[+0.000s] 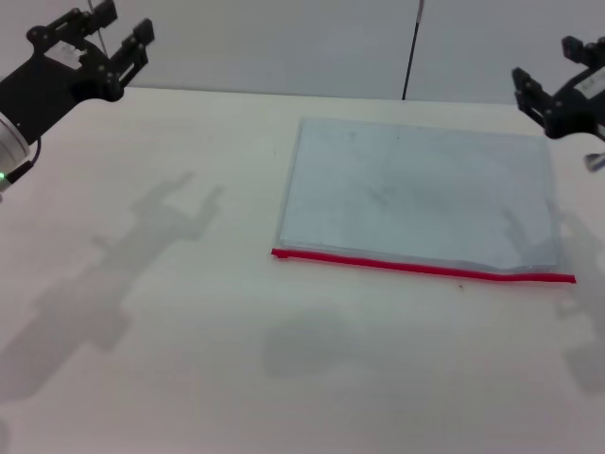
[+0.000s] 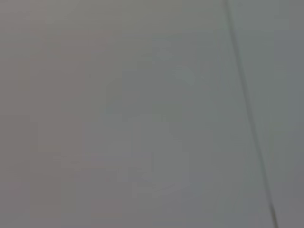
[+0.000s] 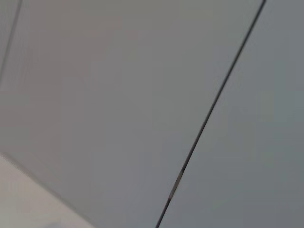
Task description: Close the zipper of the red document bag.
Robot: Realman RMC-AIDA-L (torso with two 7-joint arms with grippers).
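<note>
**Bag flat on table, both grippers raised and apart from it**

Pale, matte table (image 1: 189, 378), bare across its whole left half apart from arm shadows. Grey wall (image 1: 284, 38) behind the far edge, with a thin dark vertical seam (image 1: 412, 47) above the bag; same blank wall and seam in both wrist views, plus a sliver of tabletop in the right one.

Well left of the bag and above the far table edge: left gripper (image 1: 121, 36), fingers spread apart, holding nothing.

Right of table centre: red document bag (image 1: 416, 194), lying flat, long sides running across the view. Along the bag's near edge: zipper (image 1: 421, 267), a thin red strip from corner to corner, sagging slightly toward its right end. Slider not discernible.

Open table on the bag's left and near sides; far edge of the bag close to the table's far edge.

Just beyond the bag's far right corner, lifted off the surface: right gripper (image 1: 558, 80), partly cut off by the frame, fingers parted, empty.
</note>
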